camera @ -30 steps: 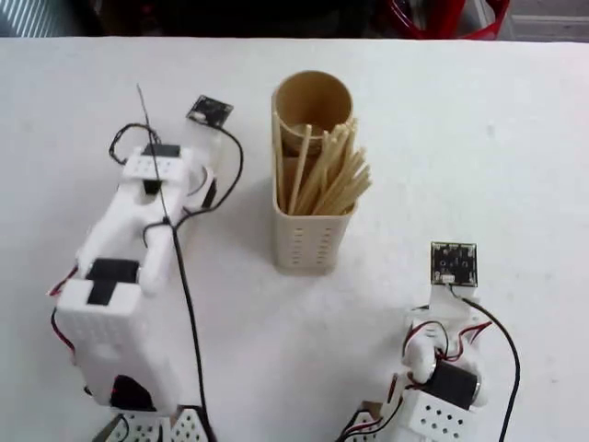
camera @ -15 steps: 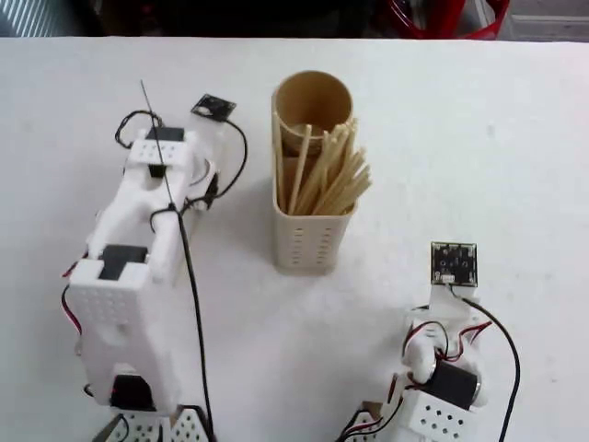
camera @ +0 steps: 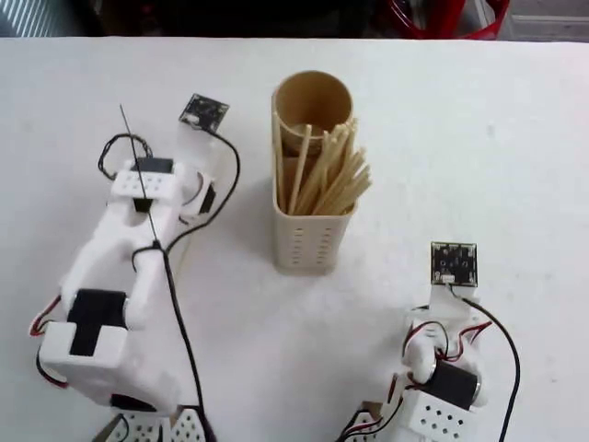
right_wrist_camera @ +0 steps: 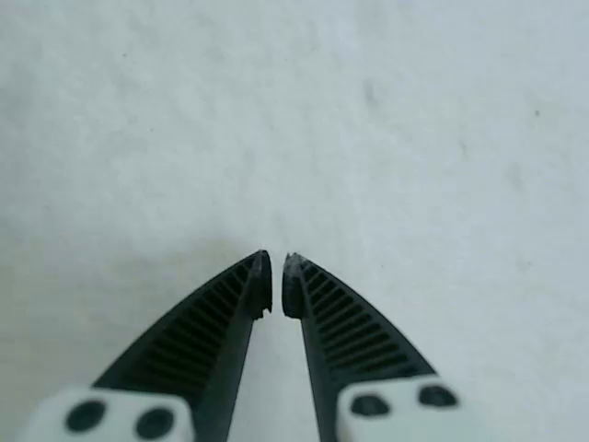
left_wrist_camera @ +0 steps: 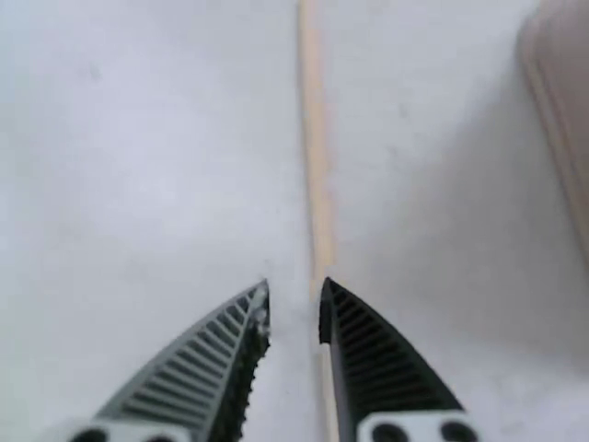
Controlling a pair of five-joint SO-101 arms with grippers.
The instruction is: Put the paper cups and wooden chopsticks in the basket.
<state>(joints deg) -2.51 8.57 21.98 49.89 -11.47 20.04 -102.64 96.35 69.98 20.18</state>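
A cream perforated basket (camera: 313, 238) stands mid-table. A tan paper cup (camera: 313, 97) sits in its far end, and a bundle of wooden chopsticks (camera: 337, 175) leans beside the cup. One loose chopstick (left_wrist_camera: 313, 138) lies on the white table, with a basket edge (left_wrist_camera: 558, 120) off to its side. My left gripper (left_wrist_camera: 294, 299) is open just over this chopstick's middle part; the stick runs along one finger (left_wrist_camera: 368, 368) and nothing is clamped. The left arm (camera: 129, 249) lies left of the basket. My right gripper (right_wrist_camera: 276, 267) is shut and empty over bare table, and the right arm (camera: 442, 368) sits at the front right.
Black cables (camera: 175, 304) trail along the left arm. A red object (camera: 442, 18) lies beyond the table's far edge. The white tabletop (camera: 479, 138) stretches to the right of and behind the basket.
The left arm first barely moved, then swung its body left. The right arm, basket and contents stayed put.
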